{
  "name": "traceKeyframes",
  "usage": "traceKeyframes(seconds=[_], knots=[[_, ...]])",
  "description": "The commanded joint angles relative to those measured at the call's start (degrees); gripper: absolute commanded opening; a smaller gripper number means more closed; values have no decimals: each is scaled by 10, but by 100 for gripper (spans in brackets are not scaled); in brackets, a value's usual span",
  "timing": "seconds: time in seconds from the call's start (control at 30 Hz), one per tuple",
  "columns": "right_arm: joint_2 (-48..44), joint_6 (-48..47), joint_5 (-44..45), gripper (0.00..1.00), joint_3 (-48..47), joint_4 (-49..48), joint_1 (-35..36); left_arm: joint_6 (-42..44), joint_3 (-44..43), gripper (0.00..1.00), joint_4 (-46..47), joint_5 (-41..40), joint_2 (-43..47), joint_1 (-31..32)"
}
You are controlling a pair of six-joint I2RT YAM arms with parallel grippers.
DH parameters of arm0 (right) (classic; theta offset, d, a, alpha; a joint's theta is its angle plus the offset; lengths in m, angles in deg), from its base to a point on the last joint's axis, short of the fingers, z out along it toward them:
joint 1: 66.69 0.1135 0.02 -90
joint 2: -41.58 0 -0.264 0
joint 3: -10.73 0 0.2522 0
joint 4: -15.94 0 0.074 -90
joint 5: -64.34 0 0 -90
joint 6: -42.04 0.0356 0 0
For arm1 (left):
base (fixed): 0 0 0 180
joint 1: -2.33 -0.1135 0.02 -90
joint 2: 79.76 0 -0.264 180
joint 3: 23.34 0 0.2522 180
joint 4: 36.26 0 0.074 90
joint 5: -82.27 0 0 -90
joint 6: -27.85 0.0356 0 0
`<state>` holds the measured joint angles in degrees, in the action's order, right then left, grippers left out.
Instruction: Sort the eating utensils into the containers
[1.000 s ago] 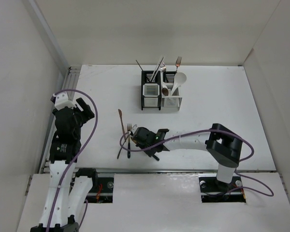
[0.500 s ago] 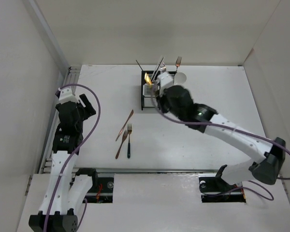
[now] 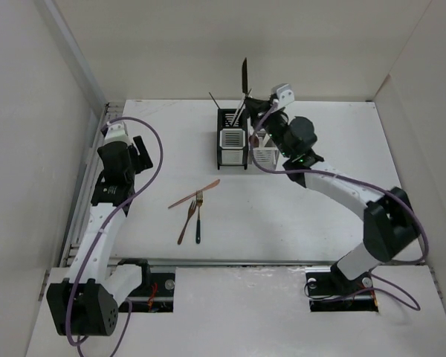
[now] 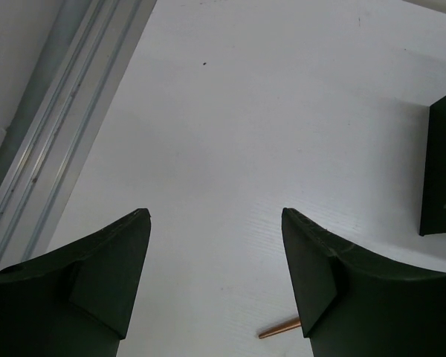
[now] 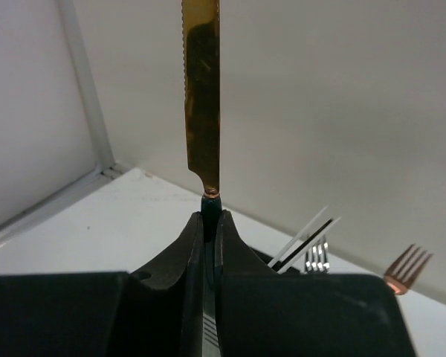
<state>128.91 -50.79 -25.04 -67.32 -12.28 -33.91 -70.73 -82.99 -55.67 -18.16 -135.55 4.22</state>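
Observation:
My right gripper [image 3: 256,103] hovers over the two joined caddies, the black one and the white one. It is shut on a dark-handled knife whose gold blade [image 5: 201,89] points straight up; in the top view the knife [image 3: 244,74] stands above the caddies. In the right wrist view my right gripper [image 5: 210,216] clamps the handle; chopsticks [image 5: 306,236], a silver fork [image 5: 317,256] and a copper fork [image 5: 407,269] stick up behind. My left gripper [image 3: 139,151] is open and empty at the table's left, also shown in the left wrist view [image 4: 215,216].
On the table lie a copper piece [image 3: 194,193], a black-handled fork [image 3: 198,217] and a brown fork [image 3: 184,225]. A copper handle tip [image 4: 279,329] shows by my left gripper's right finger [image 4: 312,275]. A metal rail [image 3: 89,186] runs along the left edge.
My right arm swung from the loose utensils up to the caddies with the knife, now blade-up. The copper piece on the table has turned. My left arm reached farther back.

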Motion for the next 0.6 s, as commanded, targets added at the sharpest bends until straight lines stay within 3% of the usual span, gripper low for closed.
traceKeyframes(seconds=[0.0, 0.57], knots=[[54, 28, -44, 0, -12, -134, -2, 13, -25, 68, 54, 12, -13, -15], [201, 84, -69, 0, -13, -124, 28, 8, -14, 67, 77, 53, -49, -55]])
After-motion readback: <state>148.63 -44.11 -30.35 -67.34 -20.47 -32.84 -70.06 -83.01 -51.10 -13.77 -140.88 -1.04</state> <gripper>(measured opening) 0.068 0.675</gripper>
